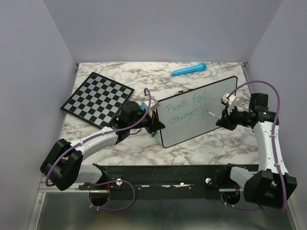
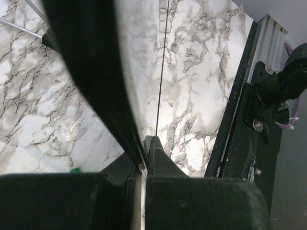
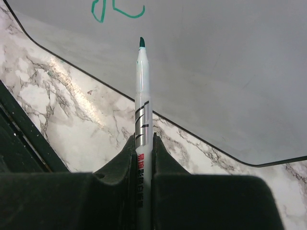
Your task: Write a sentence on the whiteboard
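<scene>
Right wrist view: right fingers (image 3: 117, 167) clamp the marker (image 3: 143, 96), its axis aimed up the whiteboard (image 3: 230, 72), with the sentence (image 1: 187, 109) ahead-left of its tip; left fingers (image 2: 165, 158) pinch the whiteboard's edge.

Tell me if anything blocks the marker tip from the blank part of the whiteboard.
Nothing visible does. The right gripper holds the marker, its green tip pointing at bare whiteboard just beyond the writing. The left gripper clamps the board's opposite edge, out of the way.
</scene>
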{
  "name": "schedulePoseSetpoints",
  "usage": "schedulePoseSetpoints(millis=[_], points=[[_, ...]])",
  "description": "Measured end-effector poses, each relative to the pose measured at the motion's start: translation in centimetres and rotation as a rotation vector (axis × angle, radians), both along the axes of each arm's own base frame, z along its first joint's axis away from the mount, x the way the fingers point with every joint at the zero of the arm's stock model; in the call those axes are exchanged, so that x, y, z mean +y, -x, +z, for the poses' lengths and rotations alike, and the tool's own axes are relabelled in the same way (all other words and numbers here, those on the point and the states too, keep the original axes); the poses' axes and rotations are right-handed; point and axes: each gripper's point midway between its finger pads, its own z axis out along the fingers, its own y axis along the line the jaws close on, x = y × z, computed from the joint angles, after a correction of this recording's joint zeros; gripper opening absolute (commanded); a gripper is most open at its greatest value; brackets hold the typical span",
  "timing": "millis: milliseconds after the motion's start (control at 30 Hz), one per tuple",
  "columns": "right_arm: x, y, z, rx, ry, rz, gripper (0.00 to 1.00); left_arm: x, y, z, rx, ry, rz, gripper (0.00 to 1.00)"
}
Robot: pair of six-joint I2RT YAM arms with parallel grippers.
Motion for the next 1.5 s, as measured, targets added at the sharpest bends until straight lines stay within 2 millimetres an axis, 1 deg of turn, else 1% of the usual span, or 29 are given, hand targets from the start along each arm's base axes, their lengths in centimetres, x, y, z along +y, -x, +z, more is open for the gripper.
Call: schedulePoseSetpoints(millis=[267, 733, 900, 1233, 1500], points=[[0.1, 0.1, -0.7, 0.022, -0.015, -0.018, 0.01, 0.0, 0.0, 0.0, 0.000, 0.007, 0.002, 0.00], [0.2, -0.5, -0.6, 0.021, -0.044, -0.050, 0.01, 0.2, 0.2, 0.0, -0.003, 0.010, 0.003, 0.00], [-0.7, -1.1, -0.7, 0.022, -0.054, -0.102, 0.01, 0.2, 0.2, 0.0, -0.005, 0.011, 0.002, 0.00], [-1.7, -1.8, -0.6, 0.007, -0.056, -0.147, 0.01, 0.2, 0.2, 0.0, -0.004, 0.011, 0.003, 0.00], [-1.9, -2.2, -0.3, -0.016, -0.060, -0.149, 0.01, 0.2, 0.2, 0.1, -0.006, 0.011, 0.003, 0.00]])
